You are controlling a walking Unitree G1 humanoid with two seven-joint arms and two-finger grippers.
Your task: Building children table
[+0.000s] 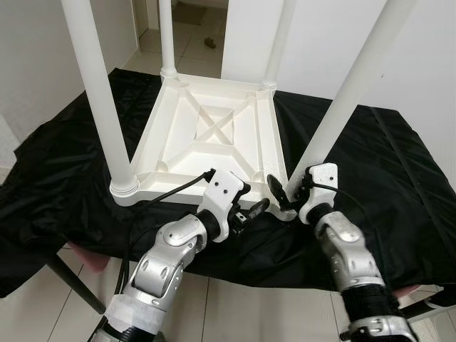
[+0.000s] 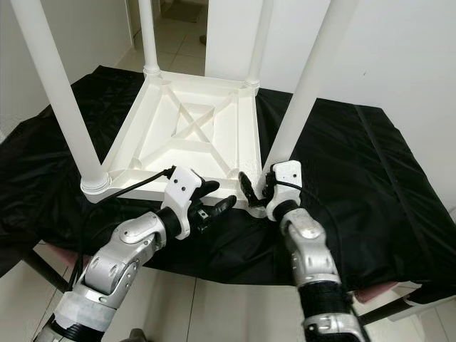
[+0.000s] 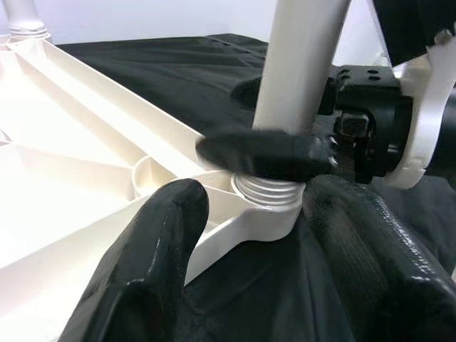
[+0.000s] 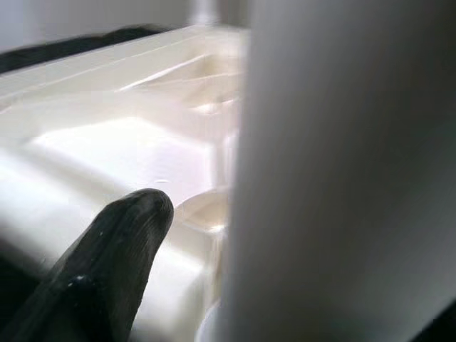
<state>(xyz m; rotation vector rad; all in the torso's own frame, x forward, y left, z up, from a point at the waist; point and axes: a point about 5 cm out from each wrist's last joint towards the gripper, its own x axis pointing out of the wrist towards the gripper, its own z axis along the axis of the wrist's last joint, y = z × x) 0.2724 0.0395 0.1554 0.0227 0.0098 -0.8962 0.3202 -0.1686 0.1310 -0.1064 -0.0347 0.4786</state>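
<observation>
A white children's table (image 1: 214, 128) lies upside down on a black cloth, all its legs pointing up. The near right leg (image 1: 342, 100) stands in the corner socket nearest me, its threaded base (image 3: 267, 192) still showing above the socket. My right gripper (image 1: 285, 196) is open around that leg just above the socket; one finger (image 3: 263, 153) crosses in front of it and the other is hidden behind it. In the right wrist view the leg (image 4: 342, 171) is right beside a finger (image 4: 121, 242). My left gripper (image 1: 251, 203) hovers open just short of the same corner, holding nothing.
The black cloth (image 1: 399, 164) covers a low stand whose dark metal leg (image 1: 71, 281) shows at the lower left. Beyond the near edge is tiled floor (image 1: 249, 313). White walls close in on both sides, with a doorway (image 1: 192, 28) at the back.
</observation>
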